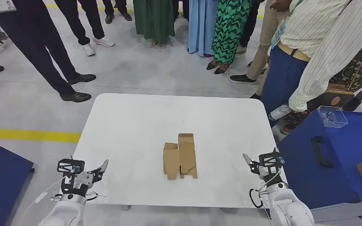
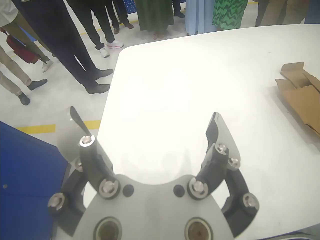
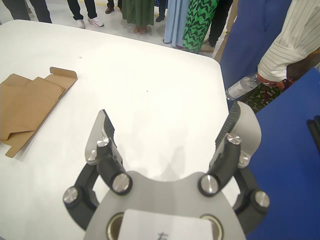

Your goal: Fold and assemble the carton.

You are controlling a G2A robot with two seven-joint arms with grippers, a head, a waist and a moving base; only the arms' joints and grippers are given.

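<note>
Lying flattened on the white table (image 1: 130, 124), toward its near edge, is the brown carton (image 1: 180, 155); the left gripper (image 2: 143, 112) and right gripper (image 3: 170, 107) hover over the two near corners, jaws spread wide, holding nothing, well apart from the carton; a grey floor (image 1: 136, 68) with a yellow line (image 1: 34, 135) surrounds the table; a blue unit (image 1: 322, 169) stands beside its right edge.

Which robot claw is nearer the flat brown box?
The right gripper sits a bit nearer the carton than the left gripper, seen from above.
</note>
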